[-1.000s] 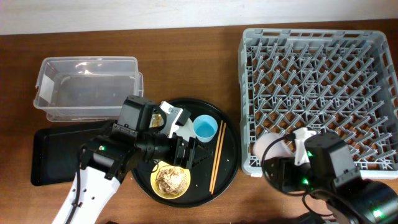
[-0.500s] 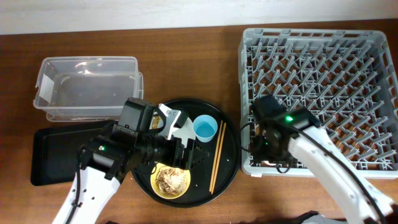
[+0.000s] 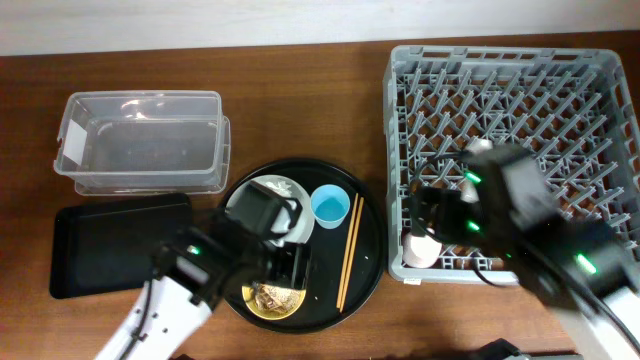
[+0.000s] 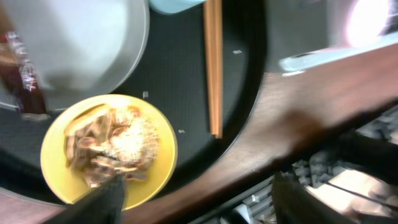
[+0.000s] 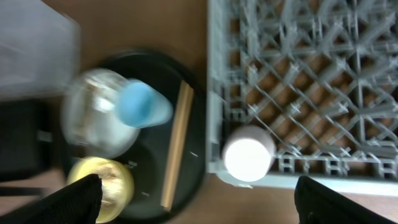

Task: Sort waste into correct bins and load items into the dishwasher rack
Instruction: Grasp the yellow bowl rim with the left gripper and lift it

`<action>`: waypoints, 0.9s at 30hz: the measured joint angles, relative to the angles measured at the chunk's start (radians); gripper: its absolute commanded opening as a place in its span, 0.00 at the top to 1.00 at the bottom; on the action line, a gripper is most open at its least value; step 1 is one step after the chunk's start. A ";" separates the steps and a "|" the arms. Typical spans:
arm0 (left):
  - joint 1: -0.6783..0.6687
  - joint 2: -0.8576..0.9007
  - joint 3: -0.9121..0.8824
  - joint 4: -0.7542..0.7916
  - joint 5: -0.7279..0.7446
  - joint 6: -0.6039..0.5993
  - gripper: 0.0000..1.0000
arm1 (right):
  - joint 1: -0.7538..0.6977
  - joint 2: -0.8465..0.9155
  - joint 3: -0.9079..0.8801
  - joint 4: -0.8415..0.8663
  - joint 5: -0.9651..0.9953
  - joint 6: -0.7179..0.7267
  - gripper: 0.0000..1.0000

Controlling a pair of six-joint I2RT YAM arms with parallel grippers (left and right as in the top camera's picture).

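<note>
Pink cup (image 5: 247, 154) now stands in the corner cell of the grey dishwasher rack (image 3: 500, 50) nearest the round black tray (image 3: 372, 235). A second ago it was gripped just above that corner. The right gripper (image 5: 198, 183) has let go and lifted clear. Its two fingers show spread wide at the lower corners of the right wrist view, with nothing between them.

By the look of it, the first of the four dishes is loaded. The light-blue cup (image 3: 330, 206), the pale plate (image 4: 81, 43) and the yellow bowl (image 4: 163, 146) remain on the round tray, beside a pair of wooden chopsticks (image 3: 347, 250).

From above, the pink cup reads as a pale round disc seen end-on. Its long axis is upright among the pegs, with no lean that can be made out. Motion blur hides whether the mouth or the base faces up.

The left gripper (image 4: 199, 193) has meanwhile swung down over the yellow bowl and its heap of brownish food scraps (image 4: 112, 146). Its fingers are parted and empty, and they touch nothing. No waste can be seen yet in the clear tub (image 3: 140, 140) or the black rectangular tray (image 3: 100, 250), so the sorting looks to be still ahead.
</note>
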 measured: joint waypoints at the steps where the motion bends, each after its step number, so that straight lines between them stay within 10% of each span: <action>1: -0.036 0.001 -0.014 0.003 -0.036 -0.040 0.45 | 0.000 -0.045 0.005 -0.002 -0.008 0.006 0.01; 16: -0.304 0.484 -0.139 0.246 -0.278 -0.271 0.94 | 0.000 -0.064 0.004 -0.087 -0.030 0.012 0.01; 19: -0.304 0.487 -0.129 0.208 -0.276 -0.275 0.89 | 0.000 -0.048 0.004 -0.089 -0.030 0.011 0.01; 23: -0.304 0.428 -0.035 0.043 -0.282 -0.283 0.44 | 0.000 -0.046 0.004 -0.091 -0.030 0.011 0.01; 27: -0.304 0.286 0.002 -0.035 -0.364 -0.297 0.43 | 0.000 -0.046 0.004 -0.098 -0.030 0.011 0.01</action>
